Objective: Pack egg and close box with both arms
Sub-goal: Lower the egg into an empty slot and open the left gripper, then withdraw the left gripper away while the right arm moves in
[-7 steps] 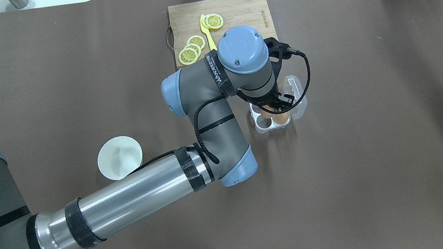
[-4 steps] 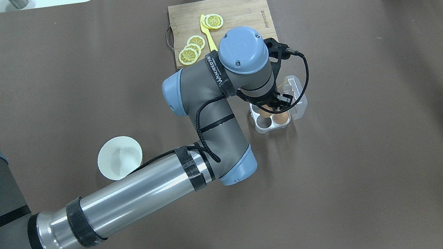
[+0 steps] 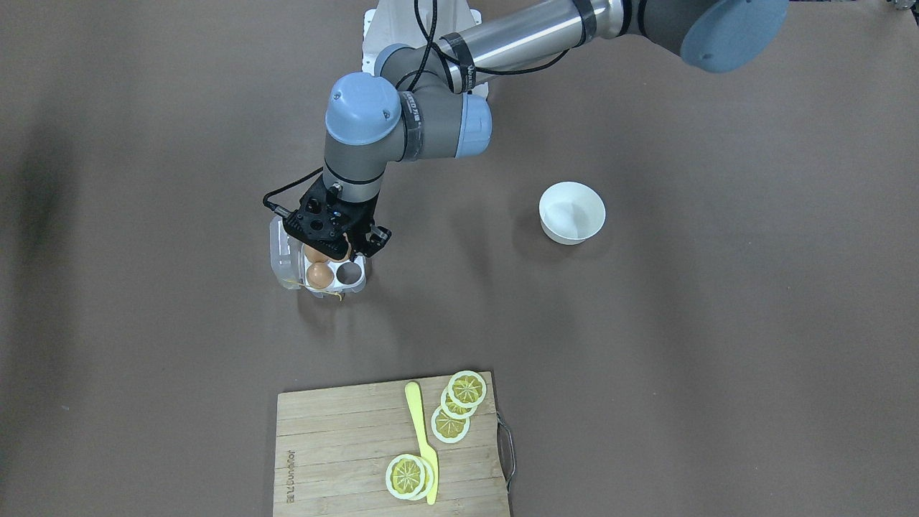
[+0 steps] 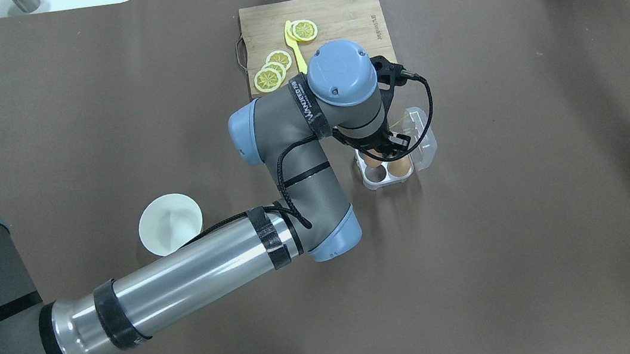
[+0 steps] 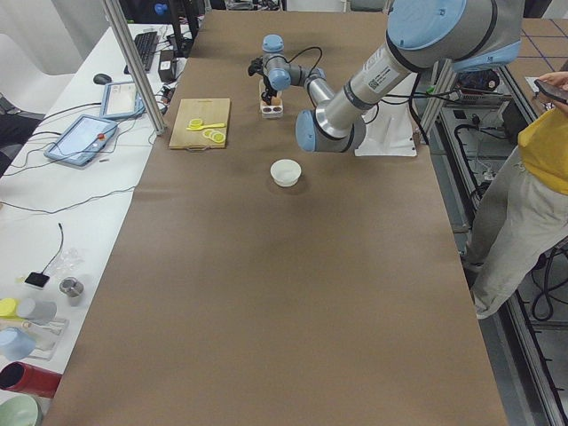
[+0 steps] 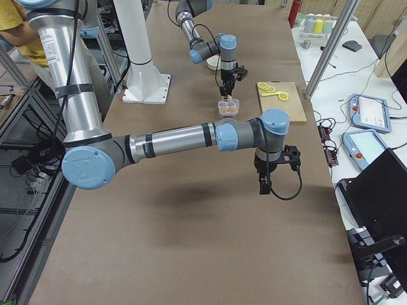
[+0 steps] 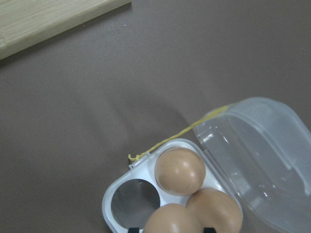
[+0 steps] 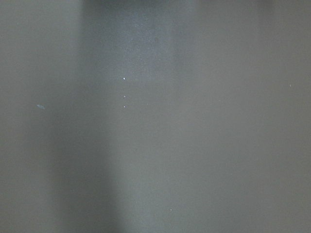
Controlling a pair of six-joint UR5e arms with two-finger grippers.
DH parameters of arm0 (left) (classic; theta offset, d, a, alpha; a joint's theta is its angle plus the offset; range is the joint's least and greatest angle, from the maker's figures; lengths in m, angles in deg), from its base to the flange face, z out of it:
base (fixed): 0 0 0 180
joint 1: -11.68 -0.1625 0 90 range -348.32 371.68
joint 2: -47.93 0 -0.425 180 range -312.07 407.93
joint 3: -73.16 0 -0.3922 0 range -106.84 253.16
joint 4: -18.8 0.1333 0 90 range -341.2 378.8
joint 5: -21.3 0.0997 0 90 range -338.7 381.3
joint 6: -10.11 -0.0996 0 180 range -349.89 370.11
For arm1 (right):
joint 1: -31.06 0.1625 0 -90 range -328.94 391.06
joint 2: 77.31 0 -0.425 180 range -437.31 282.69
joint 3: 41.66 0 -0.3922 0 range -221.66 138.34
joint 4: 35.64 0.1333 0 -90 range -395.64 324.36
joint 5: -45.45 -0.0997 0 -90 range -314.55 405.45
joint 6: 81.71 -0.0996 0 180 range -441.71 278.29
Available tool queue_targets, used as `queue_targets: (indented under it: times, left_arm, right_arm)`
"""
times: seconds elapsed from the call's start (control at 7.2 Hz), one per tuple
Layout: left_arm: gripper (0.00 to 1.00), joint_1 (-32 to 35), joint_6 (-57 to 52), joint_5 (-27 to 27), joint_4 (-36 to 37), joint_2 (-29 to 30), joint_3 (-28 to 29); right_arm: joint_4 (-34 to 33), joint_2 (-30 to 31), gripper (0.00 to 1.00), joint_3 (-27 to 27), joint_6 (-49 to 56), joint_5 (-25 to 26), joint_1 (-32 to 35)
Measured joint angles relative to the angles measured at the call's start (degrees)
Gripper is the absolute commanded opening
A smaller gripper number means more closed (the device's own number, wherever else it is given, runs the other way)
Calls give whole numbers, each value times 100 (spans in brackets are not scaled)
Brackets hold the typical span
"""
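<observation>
My left gripper (image 3: 332, 250) — clasped on the egg (image 7: 171, 219), above the box (image 7: 109, 208). My right gripper (image 6: 263, 188) — grip state: cannot tell.

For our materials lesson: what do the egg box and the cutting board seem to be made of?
The egg box looks like clear glossy plastic: the table shows through its open lid. The cutting board looks like pale matte wood, perhaps bamboo: parallel strips and grain show.

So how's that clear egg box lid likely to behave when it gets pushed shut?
The lid looks thin, clear plastic, so it will probably flex rather than stay stiff. The box looks small and light, so a one-sided push may slide it. The eggs stand above their cells; pressing hard could crack them.
</observation>
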Motion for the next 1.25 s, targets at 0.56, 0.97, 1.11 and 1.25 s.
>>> queue_targets:
  times: [0.56, 0.97, 1.11, 1.25]
  left_arm:
    - [94, 103, 6, -54, 49, -47, -21]
    - [94, 872, -15, -948, 632, -390, -725]
    - [94, 1298, -182, -1365, 842, -682, -1008]
    - [94, 1670, -517, -1632, 994, -987, -1232]
  right_arm:
    - [0, -4, 100, 6, 0, -20, 0]
    - [2, -97, 100, 26, -50, -237, -100]
    - [12, -182, 100, 23, -95, -308, -190]
    - [2, -308, 100, 5, -141, -381, -298]
